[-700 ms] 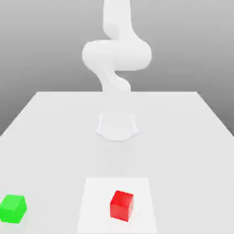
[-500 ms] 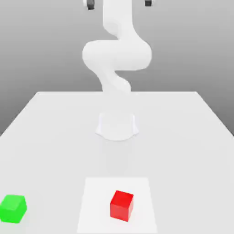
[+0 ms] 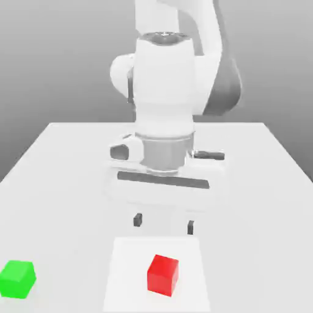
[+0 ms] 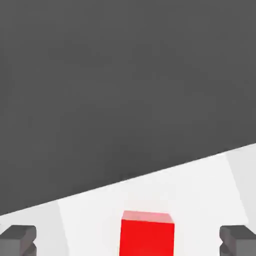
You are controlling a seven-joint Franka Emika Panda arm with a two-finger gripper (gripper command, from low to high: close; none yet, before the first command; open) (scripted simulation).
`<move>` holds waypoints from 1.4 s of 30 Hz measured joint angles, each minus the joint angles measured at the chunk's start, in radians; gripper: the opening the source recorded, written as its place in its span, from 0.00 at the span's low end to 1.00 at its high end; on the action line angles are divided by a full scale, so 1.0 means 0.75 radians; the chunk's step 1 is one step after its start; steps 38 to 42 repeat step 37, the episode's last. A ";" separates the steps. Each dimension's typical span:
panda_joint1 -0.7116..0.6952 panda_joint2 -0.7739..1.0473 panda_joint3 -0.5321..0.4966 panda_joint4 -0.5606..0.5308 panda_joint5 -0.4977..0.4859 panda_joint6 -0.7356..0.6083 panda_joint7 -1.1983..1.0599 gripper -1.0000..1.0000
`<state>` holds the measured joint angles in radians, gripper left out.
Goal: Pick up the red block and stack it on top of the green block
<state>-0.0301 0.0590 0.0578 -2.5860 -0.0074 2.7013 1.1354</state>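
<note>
Two blocks sit nearest me: the red block (image 3: 162, 275) on a white patch (image 3: 125, 275) of the table, and the green block (image 3: 17, 279) well apart, toward the exterior view's left. Just beyond and above the red one hangs the gripper (image 3: 164, 224), its fingers spread wide with nothing between them. The red block lies below that gap and nearer to me, so I'd say the hand must come forward and down to straddle it. Behind rises the pale arm (image 3: 164, 92).
</note>
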 joint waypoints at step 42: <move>-0.467 0.404 -0.310 0.340 0.198 -0.023 -0.224 1.00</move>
